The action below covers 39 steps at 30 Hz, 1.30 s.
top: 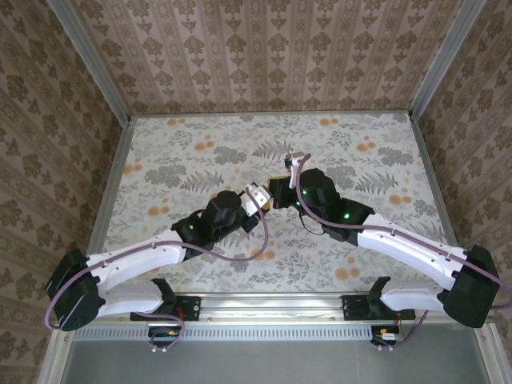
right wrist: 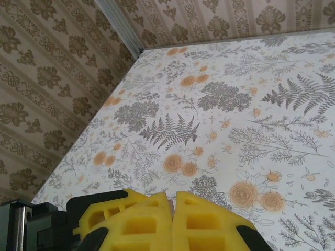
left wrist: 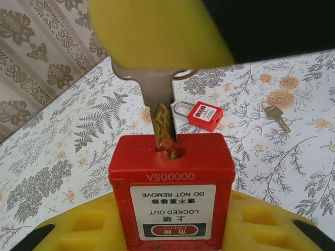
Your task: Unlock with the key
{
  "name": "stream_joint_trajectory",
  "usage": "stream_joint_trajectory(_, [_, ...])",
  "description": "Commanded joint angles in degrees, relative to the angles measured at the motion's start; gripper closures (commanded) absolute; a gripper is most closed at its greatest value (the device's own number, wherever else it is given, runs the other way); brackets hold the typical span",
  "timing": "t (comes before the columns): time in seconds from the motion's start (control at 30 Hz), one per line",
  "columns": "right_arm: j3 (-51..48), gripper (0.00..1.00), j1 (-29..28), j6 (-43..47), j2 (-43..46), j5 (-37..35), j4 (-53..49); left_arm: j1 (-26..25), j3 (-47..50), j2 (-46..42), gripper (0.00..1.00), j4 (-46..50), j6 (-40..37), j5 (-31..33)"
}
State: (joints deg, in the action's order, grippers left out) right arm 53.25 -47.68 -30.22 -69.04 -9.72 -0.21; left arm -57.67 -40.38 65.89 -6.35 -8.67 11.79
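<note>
At mid-frame overhead, the red padlock is clamped by the left end effector, the inserted key by the right end effector.

Tabletop: pale cloth, grey fern and orange blossom print, covering whole work surface. Back wall at 12 o'clock, side wall at 9 o'clock, side wall at 3 o'clock: beige damask wallpaper, vertical stripes. Thin metal strip where back wall meets tabletop. Aluminium posts at 11 and 1 o'clock corners. Metal rail along 6 o'clock edge. Lighting even, diffuse; shadows faint.
</note>
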Motion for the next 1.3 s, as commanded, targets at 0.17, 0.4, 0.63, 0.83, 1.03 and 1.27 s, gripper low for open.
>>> stream_joint_trajectory(0.17, [-2.0, 1.00, -2.4, -0.8, -2.9, -0.6, 0.4, -0.7, -0.7, -3.1, 0.71, -5.9, 0.1, -0.9])
stream_joint_trajectory(0.4, [-5.5, 1.00, -3.6, -1.6, -2.2, -2.7, 3.2, 0.0, -0.4, -5.1, 0.72, -8.1, 1.6, -1.2])
stream_joint_trajectory(0.63, [-6.2, 1.00, -3.5, -2.5, -1.8, -2.4, 4.8, 1.7, -0.6, -6.0, 0.73, -7.9, 3.6, -3.6])
stream_joint_trajectory(0.83, [-6.0, 1.00, -4.8, -2.8, -3.2, -2.9, 4.5, 2.7, -0.6, -5.5, 0.73, -7.4, 4.7, -4.0])
stream_joint_trajectory(1.03, [-3.2, 1.00, -7.2, 0.3, -6.2, -2.6, 2.6, 3.4, -1.9, -4.3, 0.73, -5.8, 4.7, -5.3])
stream_joint_trajectory(1.27, [-3.3, 1.00, -7.9, 2.8, -7.0, -3.2, 2.1, 3.9, -1.7, -4.7, 0.73, -5.6, 4.7, -5.9])
